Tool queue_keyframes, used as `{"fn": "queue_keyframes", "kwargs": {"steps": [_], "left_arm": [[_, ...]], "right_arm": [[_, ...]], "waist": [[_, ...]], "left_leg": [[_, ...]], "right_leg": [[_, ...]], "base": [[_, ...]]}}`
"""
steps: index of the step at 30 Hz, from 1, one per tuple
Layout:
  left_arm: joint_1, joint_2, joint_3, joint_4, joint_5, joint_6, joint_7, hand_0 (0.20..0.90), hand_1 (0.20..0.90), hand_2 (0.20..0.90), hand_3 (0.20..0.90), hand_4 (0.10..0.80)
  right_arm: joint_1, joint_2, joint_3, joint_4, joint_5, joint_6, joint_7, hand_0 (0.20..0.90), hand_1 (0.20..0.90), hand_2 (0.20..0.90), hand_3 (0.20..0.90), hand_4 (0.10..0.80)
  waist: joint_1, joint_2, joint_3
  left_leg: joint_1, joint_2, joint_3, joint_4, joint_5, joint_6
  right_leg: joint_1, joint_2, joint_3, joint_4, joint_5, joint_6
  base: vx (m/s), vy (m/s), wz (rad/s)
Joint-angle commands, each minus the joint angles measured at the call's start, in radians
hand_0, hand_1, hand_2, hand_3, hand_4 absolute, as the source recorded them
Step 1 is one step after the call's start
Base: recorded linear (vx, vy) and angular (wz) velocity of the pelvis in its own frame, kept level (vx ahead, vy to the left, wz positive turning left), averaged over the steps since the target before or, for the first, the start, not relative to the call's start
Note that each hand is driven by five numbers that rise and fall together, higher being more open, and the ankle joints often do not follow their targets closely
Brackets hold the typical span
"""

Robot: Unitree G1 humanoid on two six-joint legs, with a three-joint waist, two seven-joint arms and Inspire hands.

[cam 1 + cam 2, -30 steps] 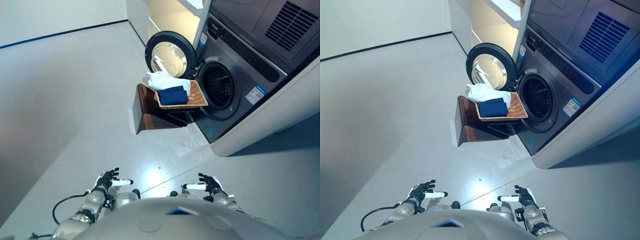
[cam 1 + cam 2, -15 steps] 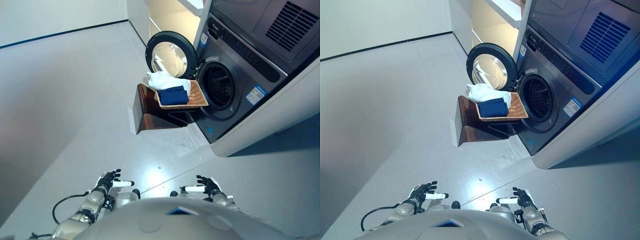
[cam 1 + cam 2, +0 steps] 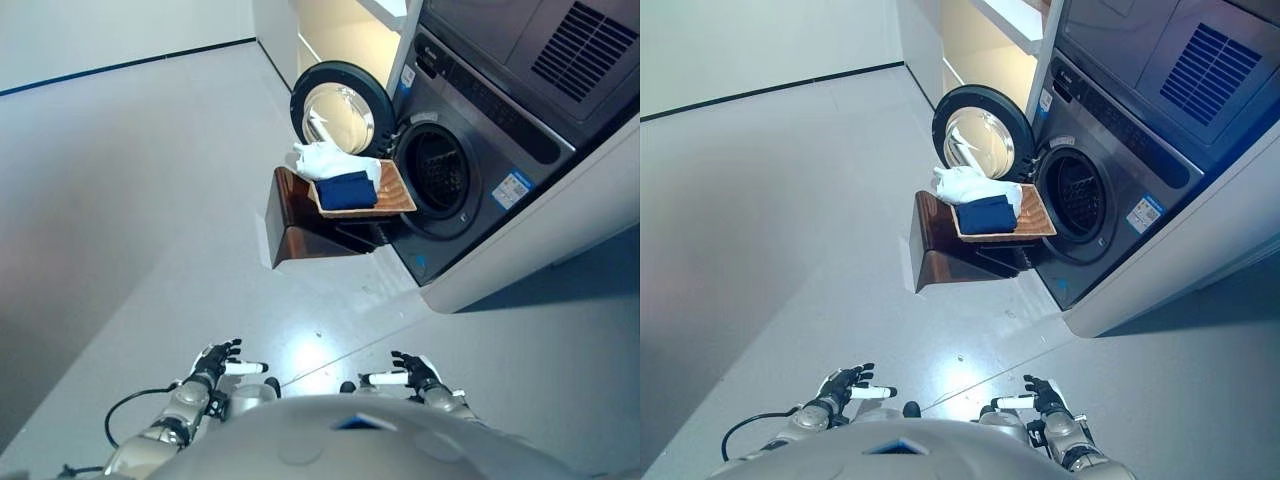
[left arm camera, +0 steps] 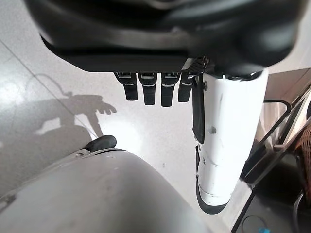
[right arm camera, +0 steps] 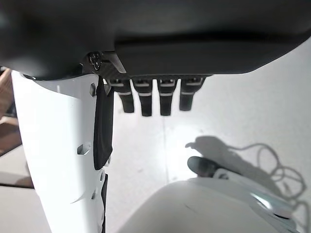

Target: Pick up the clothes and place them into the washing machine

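Note:
A folded dark blue garment and a crumpled white one lie in a shallow wicker basket on a brown stand. The stand is right in front of the grey washing machine, whose round door hangs wide open beside the dark drum opening. Both hands hover low over the floor, far short of the basket: my left hand and my right hand are open and hold nothing. Each wrist view shows straight fingers and a white-covered thumb over bare floor.
Pale grey floor stretches between me and the stand. A white wall panel stands beside the machine to the right. A second appliance with a vent grille is stacked above. A lit recess opens behind the door.
My right hand has slid slightly lower and to the left in the eye views. My left hand and the basket are as they were.

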Motion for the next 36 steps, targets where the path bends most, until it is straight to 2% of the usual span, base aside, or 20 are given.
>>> {"fn": "queue_keyframes", "kwargs": {"steps": [1,5,6,7,10,13,15,17,18,19,21,23,27,29,31,33,35,36], "left_arm": [[-0.112,-0.030,0.013,0.042,-0.005,-0.027,0.033,0.900,0.900,0.900,0.900,0.800],[-0.126,-0.016,0.011,0.030,-0.011,-0.025,0.031,0.900,0.900,0.900,0.900,0.800],[-0.131,-0.007,0.004,0.025,-0.007,-0.027,0.027,0.900,0.900,0.900,0.900,0.800],[-0.135,-0.002,0.002,0.022,-0.007,-0.026,0.026,0.900,0.900,0.900,0.900,0.800],[-0.148,0.018,0.002,0.008,-0.012,-0.027,0.030,0.900,0.900,0.900,0.900,0.800],[-0.154,0.025,0.009,0.015,-0.015,-0.028,0.039,0.900,0.900,0.900,0.900,0.800],[-0.168,0.024,0.014,0.016,-0.025,-0.033,0.043,0.900,0.900,0.900,0.900,0.800],[-0.187,0.021,0.014,0.017,-0.026,-0.040,0.050,0.900,0.900,0.900,0.900,0.800],[-0.196,0.019,0.013,0.015,-0.032,-0.040,0.054,0.900,0.900,0.900,0.900,0.800],[-0.197,0.015,0.011,0.011,-0.038,-0.041,0.056,0.900,0.900,0.900,0.900,0.800],[-0.199,0.012,0.005,0.012,-0.041,-0.041,0.054,0.900,0.900,0.900,0.900,0.800],[-0.199,0.006,-0.002,0.006,-0.046,-0.047,0.056,0.900,0.900,0.900,0.900,0.800],[-0.177,-0.023,-0.019,0.005,-0.052,-0.049,0.058,0.900,0.900,0.900,0.900,0.800],[-0.176,-0.034,-0.029,-0.004,-0.051,-0.050,0.065,0.900,0.900,0.900,0.900,0.800],[-0.177,-0.038,-0.029,-0.014,-0.059,-0.048,0.075,0.900,0.900,0.900,0.900,0.800],[-0.183,-0.040,-0.037,-0.027,-0.065,-0.049,0.084,0.900,0.900,0.900,0.900,0.800],[-0.196,-0.037,-0.038,-0.039,-0.077,-0.056,0.103,0.900,0.900,0.900,0.900,0.800],[-0.197,-0.035,-0.039,-0.047,-0.086,-0.058,0.108,0.900,0.900,0.900,0.900,0.800]], "right_arm": [[-0.088,-0.041,-0.012,0.013,0.046,-0.012,-0.012,0.900,0.900,0.900,0.900,0.800],[-0.104,-0.050,-0.030,0.026,0.059,-0.009,-0.017,0.900,0.900,0.900,0.900,0.800],[-0.107,-0.056,-0.045,0.030,0.069,-0.009,-0.016,0.900,0.900,0.900,0.900,0.800],[-0.110,-0.060,-0.052,0.032,0.076,-0.010,-0.017,0.900,0.900,0.900,0.900,0.800],[-0.117,-0.069,-0.076,0.037,0.104,-0.010,-0.017,0.900,0.900,0.900,0.900,0.800],[-0.117,-0.077,-0.092,0.049,0.119,-0.009,-0.023,0.900,0.900,0.900,0.900,0.800],[-0.118,-0.083,-0.096,0.049,0.119,-0.011,-0.028,0.900,0.900,0.900,0.900,0.800],[-0.119,-0.083,-0.099,0.047,0.117,-0.011,-0.033,0.900,0.900,0.900,0.900,0.800],[-0.122,-0.083,-0.098,0.043,0.114,-0.009,-0.038,0.900,0.900,0.900,0.900,0.800],[-0.125,-0.086,-0.097,0.041,0.111,-0.008,-0.039,0.900,0.900,0.900,0.900,0.800],[-0.119,-0.082,-0.089,0.031,0.108,-0.008,-0.037,0.900,0.900,0.900,0.900,0.800],[-0.111,-0.080,-0.082,0.022,0.112,-0.012,-0.038,0.900,0.900,0.900,0.900,0.800],[-0.097,-0.083,-0.056,-0.009,0.109,-0.026,-0.048,0.900,0.900,0.900,0.900,0.800],[-0.099,-0.093,-0.043,-0.038,0.116,-0.039,-0.053,0.900,0.900,0.900,0.900,0.800],[-0.104,-0.098,-0.027,-0.058,0.114,-0.044,-0.055,0.900,0.900,0.900,0.900,0.800],[-0.108,-0.101,-0.020,-0.073,0.120,-0.047,-0.062,0.900,0.900,0.900,0.900,0.800],[-0.122,-0.108,-0.006,-0.089,0.126,-0.053,-0.068,0.900,0.900,0.900,0.900,0.800],[-0.128,-0.110,-0.004,-0.093,0.130,-0.053,-0.072,0.900,0.900,0.900,0.900,0.800]], "waist": [[-0.011,-0.002,0.044],[-0.012,0.002,0.066],[-0.021,0.009,0.075],[-0.026,0.012,0.081],[-0.044,0.024,0.112],[-0.054,0.025,0.108],[-0.061,0.023,0.114],[-0.071,0.015,0.121],[-0.075,0.018,0.125],[-0.078,0.014,0.124],[-0.085,0.000,0.106],[-0.092,-0.006,0.086],[-0.098,0.003,0.046],[-0.100,0.010,0.039],[-0.093,0.008,0.039],[-0.081,-0.008,0.060],[-0.064,-0.026,0.090],[-0.061,-0.033,0.095]], "left_leg": [[-0.046,-0.039,-0.046,0.124,-0.137,0.009],[-0.061,-0.041,-0.047,0.162,-0.163,0.029],[-0.051,-0.040,-0.052,0.172,-0.178,0.040],[-0.045,-0.040,-0.055,0.176,-0.186,0.046],[-0.025,-0.034,-0.064,0.182,-0.195,0.054],[0.017,-0.045,-0.070,0.151,-0.203,0.049],[0.044,-0.048,-0.075,0.132,-0.212,0.035],[0.076,-0.053,-0.085,0.115,-0.230,0.017],[0.095,-0.048,-0.092,0.105,-0.238,0.010],[0.109,-0.049,-0.092,0.099,-0.244,0.005],[0.141,-0.049,-0.102,0.083,-0.257,-0.006],[0.174,-0.029,-0.116,0.072,-0.270,-0.019],[0.185,0.027,-0.139,0.128,-0.275,-0.051],[0.139,0.043,-0.146,0.248,-0.228,-0.075],[0.063,0.063,-0.158,0.436,-0.139,-0.106],[-0.019,0.054,-0.177,0.603,-0.058,-0.113],[-0.089,0.025,-0.206,0.718,-0.022,-0.108],[-0.120,0.028,-0.198,0.710,-0.022,-0.102]], "right_leg": [[-0.083,-0.016,-0.029,0.118,-0.015,0.031],[-0.148,-0.007,-0.025,0.240,-0.038,0.043],[-0.192,-0.005,-0.030,0.338,-0.031,0.065],[-0.213,-0.004,-0.027,0.383,-0.024,0.072],[-0.281,0.011,-0.028,0.508,-0.007,0.079],[-0.311,-0.014,-0.028,0.416,-0.009,0.070],[-0.337,-0.071,-0.038,0.298,0.028,0.079],[-0.355,-0.138,-0.055,0.144,0.096,0.097],[-0.357,-0.155,-0.070,0.098,0.126,0.105],[-0.357,-0.161,-0.075,0.079,0.145,0.113],[-0.334,-0.143,-0.052,0.054,0.158,0.115],[-0.319,-0.117,-0.011,0.060,0.165,0.111],[-0.274,-0.052,-0.035,0.071,0.136,0.078],[-0.238,-0.017,-0.038,0.054,0.114,0.051],[-0.176,0.010,-0.044,0.023,0.085,0.017],[-0.115,0.012,-0.046,0.009,0.065,-0.014],[-0.078,0.008,-0.045,0.002,0.053,-0.036],[-0.066,0.004,-0.043,-0.001,0.045,-0.040]], "base": [[-0.001,0.102,-0.18],[0.007,0.115,-0.18],[0.060,0.141,-0.29],[0.080,0.188,-0.30],[0.055,0.122,-0.26],[0.169,0.035,0.04],[0.226,-0.074,0.13],[0.262,-0.120,0.22],[0.248,-0.114,0.24],[0.242,-0.098,0.15],[0.251,-0.105,0.02],[0.286,-0.142,0.17],[0.265,-0.210,0.47],[0.174,-0.220,-0.10],[0.165,-0.256,-0.18],[0.133,-0.225,0.00],[0.095,-0.164,-0.01],[0.098,-0.110,0.06]]}}
